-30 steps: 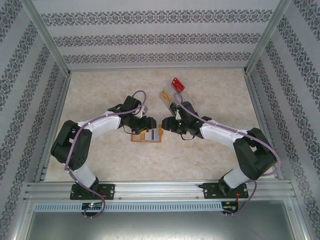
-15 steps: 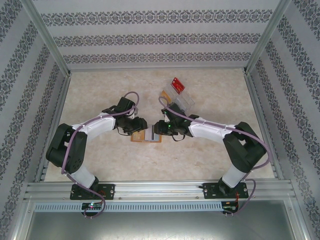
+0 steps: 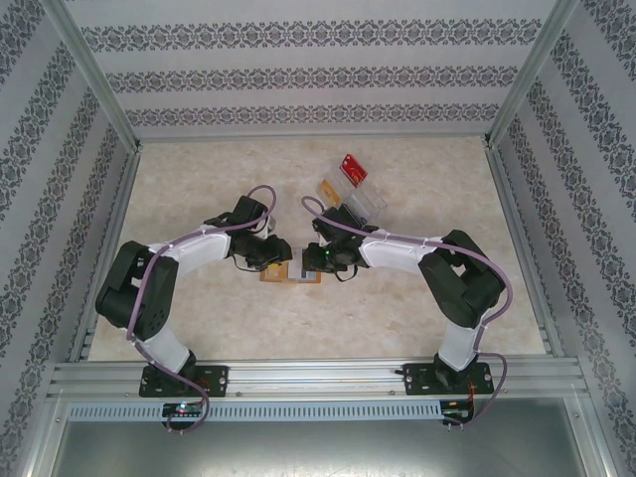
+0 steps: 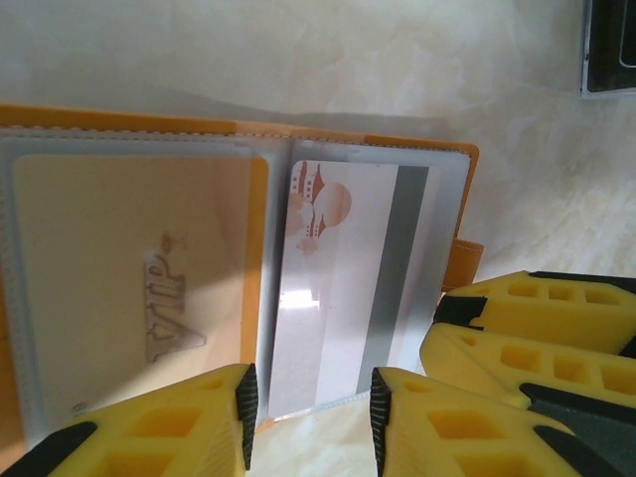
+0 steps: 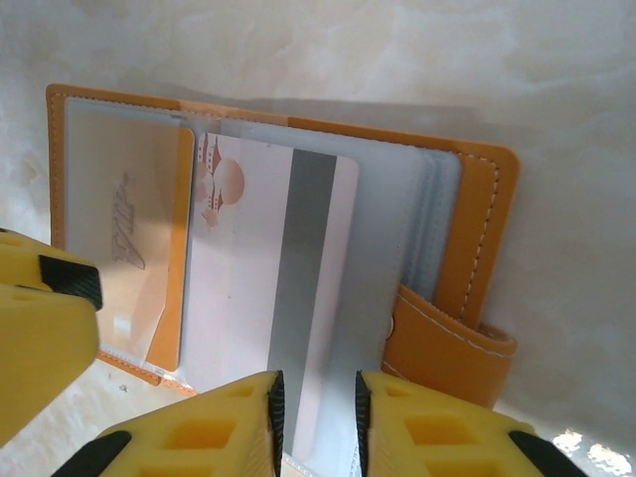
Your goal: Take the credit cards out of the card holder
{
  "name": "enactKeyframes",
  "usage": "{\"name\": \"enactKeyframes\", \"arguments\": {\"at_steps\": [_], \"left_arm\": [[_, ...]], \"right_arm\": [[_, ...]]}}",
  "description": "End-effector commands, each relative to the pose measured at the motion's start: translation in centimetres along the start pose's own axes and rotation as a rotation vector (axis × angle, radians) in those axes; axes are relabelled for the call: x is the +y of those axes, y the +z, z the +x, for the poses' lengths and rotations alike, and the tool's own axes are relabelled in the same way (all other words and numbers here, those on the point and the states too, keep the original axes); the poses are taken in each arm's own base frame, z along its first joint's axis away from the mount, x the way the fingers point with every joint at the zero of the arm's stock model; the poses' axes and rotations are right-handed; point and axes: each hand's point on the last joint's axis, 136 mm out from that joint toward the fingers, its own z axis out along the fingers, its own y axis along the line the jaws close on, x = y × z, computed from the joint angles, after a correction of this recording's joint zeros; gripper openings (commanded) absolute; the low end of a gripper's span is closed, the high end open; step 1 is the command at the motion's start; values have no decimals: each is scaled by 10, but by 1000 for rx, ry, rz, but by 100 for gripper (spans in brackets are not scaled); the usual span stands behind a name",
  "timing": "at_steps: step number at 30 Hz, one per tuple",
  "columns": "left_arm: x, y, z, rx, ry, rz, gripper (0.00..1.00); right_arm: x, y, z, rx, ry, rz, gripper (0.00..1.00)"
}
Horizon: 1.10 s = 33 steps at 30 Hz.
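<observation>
The small flat orange card holder with see-through pocket pages point(image 3: 293, 273) lies open on the pale marbled table point(image 3: 199, 199), about in the middle, between the two arms. Seen from the top, its long side runs from left to right. Its fold runs from near to far. The little orange tab point(image 5: 447, 348) sticks out on its right side.

Two cards sit inside the pockets. A pale tan plastic card with "VIP" on it point(image 4: 109, 278) is in the left page. A white plastic card with a grey stripe and a small red picture point(image 5: 248, 268) is in the right page. Both cards have their long sides running the same way as the fold, and the grey stripe runs that way too.

The left gripper point(image 4: 310, 405) is over the near edge of the card holder, by the fold. Its yellow jaws stand apart with a clear gap, and nothing is held between them.

The right gripper point(image 5: 316, 417) is over the near edge of the white card. Its jaws are partly open, with a clear gap. They do not pinch the page or the card.

Farther back on the right is a clear plastic box-shaped tray point(image 3: 363, 202), with a small red card point(image 3: 353, 171) at its far end.
</observation>
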Motion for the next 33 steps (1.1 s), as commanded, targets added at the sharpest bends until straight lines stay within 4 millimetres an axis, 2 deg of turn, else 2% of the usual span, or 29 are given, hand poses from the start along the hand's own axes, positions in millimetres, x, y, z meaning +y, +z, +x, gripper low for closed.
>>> {"name": "enactKeyframes", "arguments": {"at_steps": [1,12,18,28,33], "left_arm": [[-4,6,-2,19,-13,49,36],[4,16,1,45,-19,29,31],[12,19,1,38,-21,0,31],[-1,22,-5,39,30,66,30],[-2,26,-11,42,43,70,30]], "right_arm": [[-7,5,-3,2,14,36,26],[-24,13,2,35,41,86,18],[-33,15,6,44,51,119,16],[-36,17,8,51,57,119,16],[-36,18,9,52,60,114,16]]}}
